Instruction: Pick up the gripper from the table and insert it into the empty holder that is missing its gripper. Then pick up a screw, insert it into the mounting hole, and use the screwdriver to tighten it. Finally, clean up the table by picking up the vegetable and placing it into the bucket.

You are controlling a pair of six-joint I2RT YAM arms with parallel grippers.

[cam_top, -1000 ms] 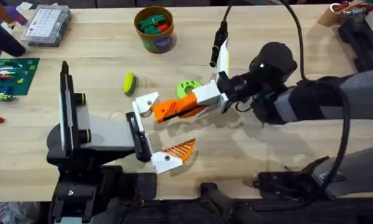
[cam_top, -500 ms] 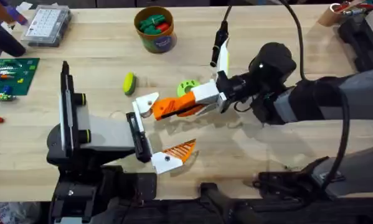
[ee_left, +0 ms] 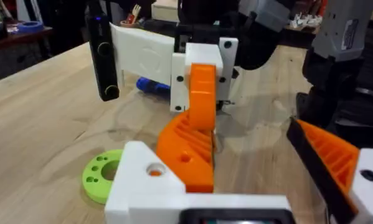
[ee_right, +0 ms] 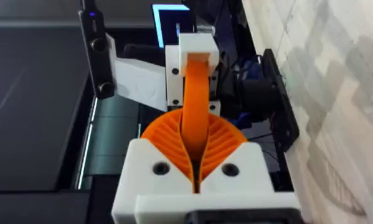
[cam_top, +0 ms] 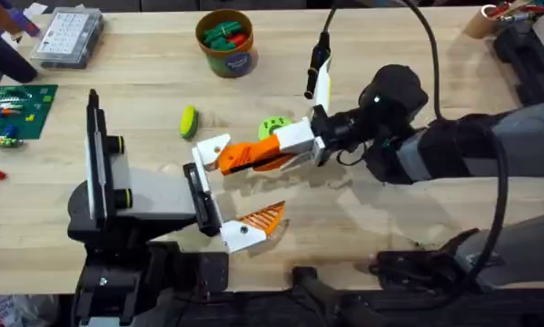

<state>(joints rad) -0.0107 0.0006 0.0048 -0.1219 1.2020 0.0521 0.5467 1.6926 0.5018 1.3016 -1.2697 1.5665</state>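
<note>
now | right end effector (cam_top: 285, 150) pinching the gripper (cam_top: 244, 156), nudged left | left end effector (cam_top: 224, 191) spread

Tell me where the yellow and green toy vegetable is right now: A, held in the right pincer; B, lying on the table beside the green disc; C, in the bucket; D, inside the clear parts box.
B: the toy vegetable lies on the bare table, left of the green disc and apart from the bucket.
</note>
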